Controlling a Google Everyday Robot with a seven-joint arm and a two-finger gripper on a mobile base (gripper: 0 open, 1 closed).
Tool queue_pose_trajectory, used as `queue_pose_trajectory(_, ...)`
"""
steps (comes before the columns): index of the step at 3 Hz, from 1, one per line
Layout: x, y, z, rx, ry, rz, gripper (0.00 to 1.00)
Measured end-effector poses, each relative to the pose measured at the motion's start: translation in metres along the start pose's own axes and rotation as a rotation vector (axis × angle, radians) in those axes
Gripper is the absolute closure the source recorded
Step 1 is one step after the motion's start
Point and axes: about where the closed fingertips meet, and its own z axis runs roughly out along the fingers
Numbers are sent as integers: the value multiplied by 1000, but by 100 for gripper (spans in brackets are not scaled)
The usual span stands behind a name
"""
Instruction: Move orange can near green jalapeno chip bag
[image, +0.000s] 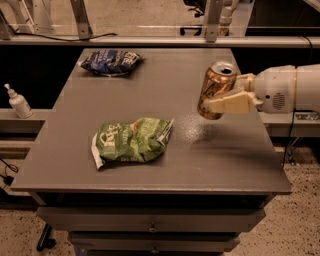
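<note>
The orange can is held tilted in the air above the right part of the grey table, its silver top facing up. My gripper reaches in from the right and is shut on the can, with a cream finger across its front. The green jalapeno chip bag lies crumpled on the table near the front, left of and below the can, less than a can's length away from it.
A dark blue chip bag lies at the table's far left corner. A white pump bottle stands on a lower shelf left of the table. Metal frame legs stand behind the table. Drawers sit under the table's front edge.
</note>
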Motion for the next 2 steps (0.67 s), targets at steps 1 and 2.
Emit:
queue_pose_trajectory(1, 25, 35, 9, -47, 40, -44, 100)
queue_pose_trajectory(2, 46, 65, 23, -95, 69, -79, 100)
